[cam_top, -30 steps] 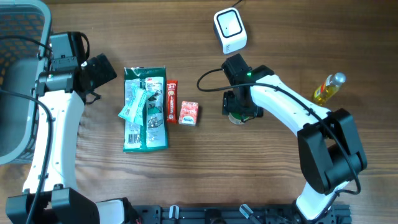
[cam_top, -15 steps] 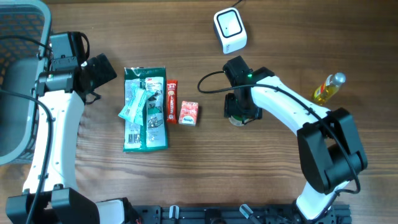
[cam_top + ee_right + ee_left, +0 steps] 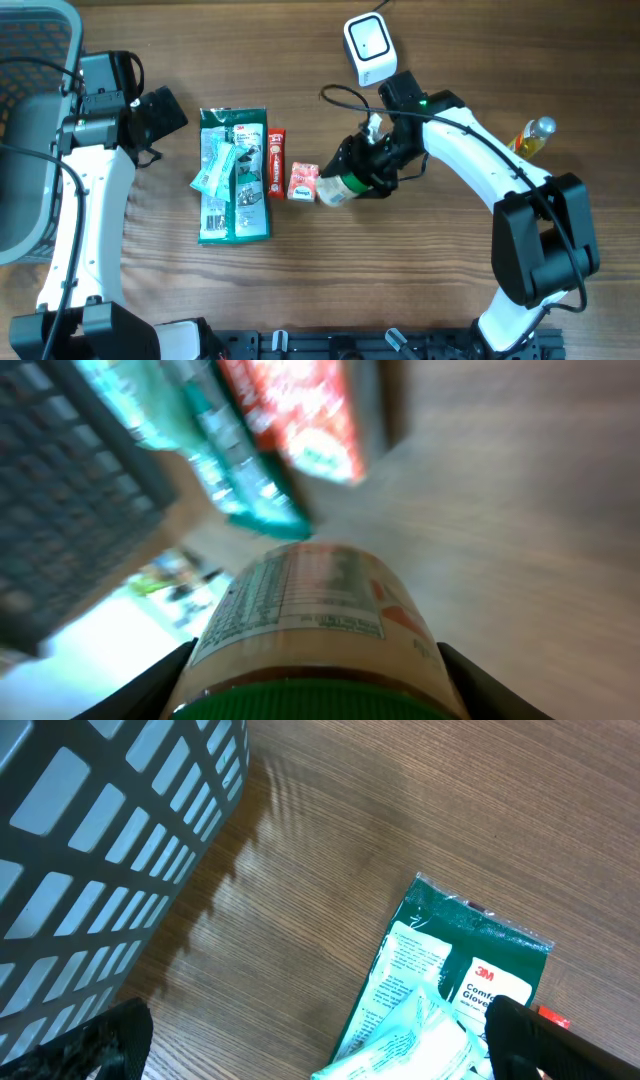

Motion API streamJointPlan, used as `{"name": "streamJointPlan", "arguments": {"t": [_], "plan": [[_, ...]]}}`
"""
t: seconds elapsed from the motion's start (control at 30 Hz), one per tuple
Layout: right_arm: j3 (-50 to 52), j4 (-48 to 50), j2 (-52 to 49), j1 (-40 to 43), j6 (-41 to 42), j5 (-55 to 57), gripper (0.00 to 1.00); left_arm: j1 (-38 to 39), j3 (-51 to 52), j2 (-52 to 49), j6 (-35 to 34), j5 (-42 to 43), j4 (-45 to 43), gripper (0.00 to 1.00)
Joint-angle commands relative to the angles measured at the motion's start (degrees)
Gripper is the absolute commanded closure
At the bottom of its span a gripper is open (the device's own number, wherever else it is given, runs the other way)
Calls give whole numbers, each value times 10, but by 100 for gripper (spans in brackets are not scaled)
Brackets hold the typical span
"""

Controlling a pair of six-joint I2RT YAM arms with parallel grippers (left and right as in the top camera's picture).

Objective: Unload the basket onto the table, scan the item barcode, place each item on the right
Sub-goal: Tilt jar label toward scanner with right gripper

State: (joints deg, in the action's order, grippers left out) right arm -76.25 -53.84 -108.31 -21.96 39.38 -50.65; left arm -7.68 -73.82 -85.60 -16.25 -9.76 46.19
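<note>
My right gripper [image 3: 364, 176] is shut on a jar [image 3: 334, 189] with a green lid and a pale printed label, holding it tilted on its side above the table, just right of a small red box [image 3: 304, 183]. In the right wrist view the jar [image 3: 310, 625] fills the lower middle between both fingers, my right gripper [image 3: 312, 695] clamped around it near the lid. The white barcode scanner [image 3: 370, 48] sits at the back, a little up and right of the jar. My left gripper [image 3: 160, 112] [image 3: 320, 1050] hangs open and holds nothing, left of the packets.
A green glove pack [image 3: 235, 175] [image 3: 450, 970] with a pale sachet on it lies centre-left, a red stick packet [image 3: 276, 160] beside it. A yellow bottle [image 3: 528, 142] lies at the right. A grey mesh basket [image 3: 30, 130] [image 3: 90, 850] stands at the far left.
The right gripper closed on the jar, lifted it off the table and tipped it over, swinging it left toward the red box. The left arm has not moved.
</note>
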Motion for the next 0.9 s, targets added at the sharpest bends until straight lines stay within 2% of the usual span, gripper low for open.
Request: {"name": "streamJointPlan", "arguments": {"t": [0.0,0.4,0.53,0.67,0.8,0.87], "plan": [[-15,0,20,1,96,-125,46,-3,-3,1,-7,-1,-2,0],[-15,0,20,1,108,-216,47,-3,-3,1,-7,-1,-1,0],[-15,21,20,1,147,-195,47,-3,-3,1,-7,-1,-1,0],[-15,42,20,1,152,-15,47,-3,-3,1,-7,-1,-2,0],[-14,40,20,1,89,224,48,-3,-3,1,-7,-1,-1,0],[-14,40,20,2,64,283,50,-3,-3,1,-7,-1,-1,0]]}}
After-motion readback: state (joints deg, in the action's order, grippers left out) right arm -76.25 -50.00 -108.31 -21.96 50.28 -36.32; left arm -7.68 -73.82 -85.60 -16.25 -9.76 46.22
